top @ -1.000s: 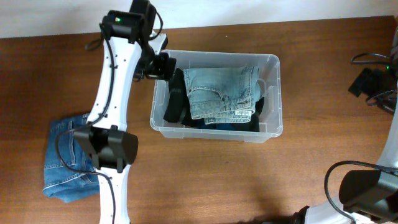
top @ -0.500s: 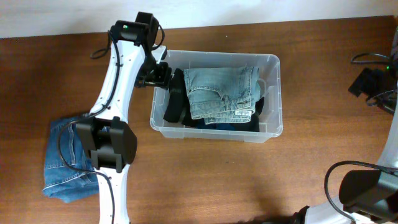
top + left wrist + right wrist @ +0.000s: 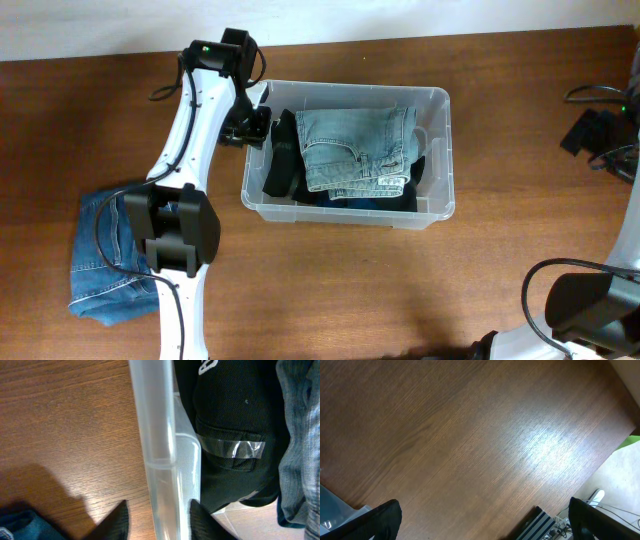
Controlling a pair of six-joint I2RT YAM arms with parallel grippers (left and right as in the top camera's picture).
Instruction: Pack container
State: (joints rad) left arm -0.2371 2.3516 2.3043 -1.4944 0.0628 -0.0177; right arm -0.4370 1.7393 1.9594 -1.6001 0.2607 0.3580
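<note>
The container (image 3: 346,214), a clear rectangular plastic bin with rounded corners and a thick rim, sits mid-table on the brown wooden table (image 3: 400,290). It already holds a folded pair of light-blue denim jeans (image 3: 355,150) over a black fabric garment (image 3: 282,158). A second, darker blue denim garment (image 3: 100,255) lies outside it, well to the left.

The left gripper (image 3: 159,510) hangs at the bin's left wall with its fingers (image 3: 119,519) apart – one outside the rim, one inside, and neither seems to press the plastic. The right gripper (image 3: 484,505) is spread wide over bare wood and holds nothing.

The risk lies in that straddle. Should the fingers close here, they would likely grip just the wall, clear of the black cloth. A sideways move made before the arm lifts clear could drag or tip the light bin – and tumble the folded stack.
</note>
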